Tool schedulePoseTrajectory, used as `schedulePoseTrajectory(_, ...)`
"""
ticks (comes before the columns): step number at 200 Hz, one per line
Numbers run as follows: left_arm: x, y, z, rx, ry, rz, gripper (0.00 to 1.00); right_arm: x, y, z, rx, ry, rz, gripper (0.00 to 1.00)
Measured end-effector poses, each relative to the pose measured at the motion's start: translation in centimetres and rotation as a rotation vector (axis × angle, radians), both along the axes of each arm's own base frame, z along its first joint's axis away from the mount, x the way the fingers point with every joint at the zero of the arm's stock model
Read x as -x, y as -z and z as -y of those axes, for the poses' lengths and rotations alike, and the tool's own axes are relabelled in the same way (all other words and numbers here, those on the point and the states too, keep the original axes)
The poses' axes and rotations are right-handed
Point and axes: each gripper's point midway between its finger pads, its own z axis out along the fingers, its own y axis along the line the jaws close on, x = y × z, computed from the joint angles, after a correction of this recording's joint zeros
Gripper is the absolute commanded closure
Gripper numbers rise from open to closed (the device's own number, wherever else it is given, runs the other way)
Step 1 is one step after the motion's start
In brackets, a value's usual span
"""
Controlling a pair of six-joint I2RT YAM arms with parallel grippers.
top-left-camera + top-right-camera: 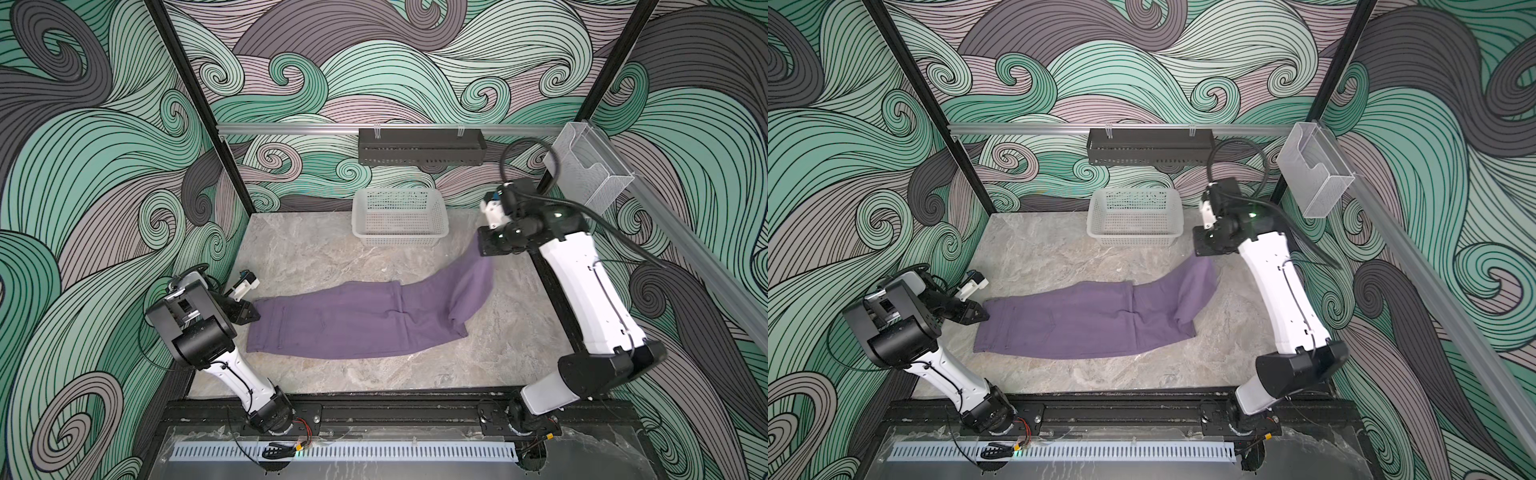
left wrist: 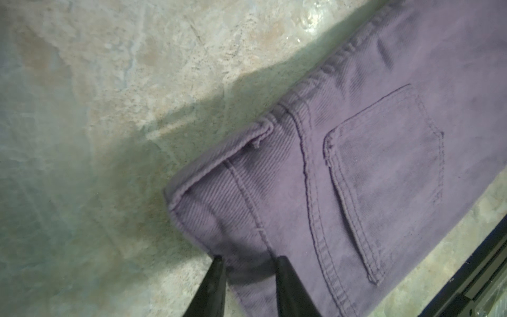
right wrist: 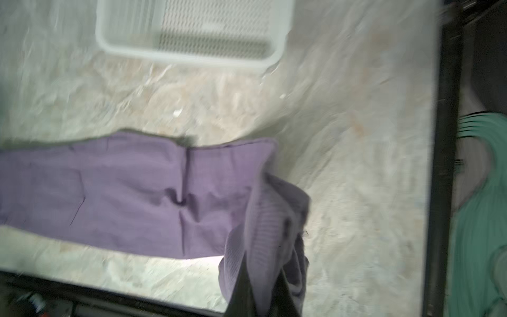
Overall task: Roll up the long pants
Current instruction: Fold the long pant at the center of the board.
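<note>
The long pants (image 1: 353, 324) (image 1: 1084, 324) are dusty purple and lie across the middle of the marble table, waist to the left. The leg end bends back and rises off the table at the right. My right gripper (image 1: 484, 245) (image 1: 1202, 245) hangs above the table near the basket, shut on that leg end. In the right wrist view the fabric (image 3: 123, 192) bunches between the dark fingers of the right gripper (image 3: 262, 262). My left gripper (image 1: 249, 311) (image 2: 250, 259) sits at the waist's far left corner. Its jaws stand apart, one tip at the waistband (image 2: 219, 164) edge, the other on the cloth.
A white mesh basket (image 1: 401, 218) (image 1: 1136, 222) (image 3: 192, 33) stands at the back of the table, just left of the right gripper. A black rack (image 1: 422, 147) hangs on the back rail and a clear box (image 1: 590, 170) on the right rail. A black frame (image 1: 374, 401) borders the table's front.
</note>
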Motion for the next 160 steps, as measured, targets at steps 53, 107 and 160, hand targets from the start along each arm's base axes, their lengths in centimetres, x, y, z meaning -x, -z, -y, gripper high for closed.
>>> schedulePoseTrajectory(53, -0.2, 0.1, 0.0, -0.002, -0.002, 0.001, 0.68, 2.7, -4.0, 10.8, 0.205, 0.244, 0.062, 1.0)
schedulePoseTrajectory(107, 0.5, 1.1, 0.3, -0.005, 0.0, -0.017, 0.68, 0.8, -0.8, 17.1, 0.322, 0.355, -0.103, 1.0)
schedulePoseTrajectory(160, 0.7, 1.5, 0.4, -0.008, 0.0, -0.023, 0.68, 0.8, -2.7, 18.2, 0.343, 0.395, -0.065, 1.0)
